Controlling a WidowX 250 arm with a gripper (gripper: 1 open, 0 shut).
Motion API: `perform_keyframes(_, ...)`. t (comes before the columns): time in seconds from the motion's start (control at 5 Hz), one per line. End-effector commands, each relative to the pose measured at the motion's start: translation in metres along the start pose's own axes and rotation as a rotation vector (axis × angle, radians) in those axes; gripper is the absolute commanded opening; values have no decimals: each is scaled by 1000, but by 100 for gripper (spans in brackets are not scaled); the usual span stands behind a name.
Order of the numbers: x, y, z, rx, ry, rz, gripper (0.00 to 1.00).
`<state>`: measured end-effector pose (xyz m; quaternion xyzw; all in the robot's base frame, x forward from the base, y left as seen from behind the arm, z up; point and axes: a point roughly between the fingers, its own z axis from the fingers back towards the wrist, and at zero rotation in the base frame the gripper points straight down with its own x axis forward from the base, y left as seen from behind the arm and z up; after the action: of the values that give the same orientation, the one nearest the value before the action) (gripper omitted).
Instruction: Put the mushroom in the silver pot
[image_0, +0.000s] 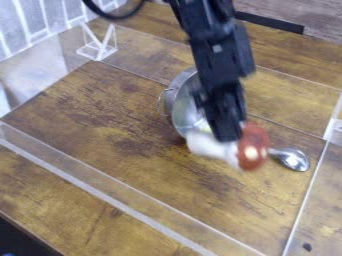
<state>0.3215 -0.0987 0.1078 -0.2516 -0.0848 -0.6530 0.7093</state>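
The mushroom (241, 148), with a cream-white stem and a reddish-brown cap, hangs tilted just above the wooden table. My gripper (227, 138) is shut on it, reaching down from the black arm. The picture is blurred by motion. The silver pot (182, 106) stands right behind and to the left of the mushroom. The arm hides much of the pot, and the mushroom is at the pot's near right rim, not inside it.
A small silver spoon (293, 159) lies on the table to the right of the mushroom. Clear plastic walls (80, 170) fence in the wooden table. A white wire stand (95, 42) is at the back left.
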Motion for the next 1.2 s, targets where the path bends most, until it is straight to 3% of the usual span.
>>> perform_keyframes(0.0,-11,15,43,103,-1,48,0)
perform_keyframes(0.2,-21,26,62,122,27,113,0)
perform_keyframes(0.4,-17,22,63,151,5,158,0)
perform_keyframes(0.8,-23,13,58,161,-22,162,0)
perform_keyframes(1.0,-16,16,58,144,-22,138,0)
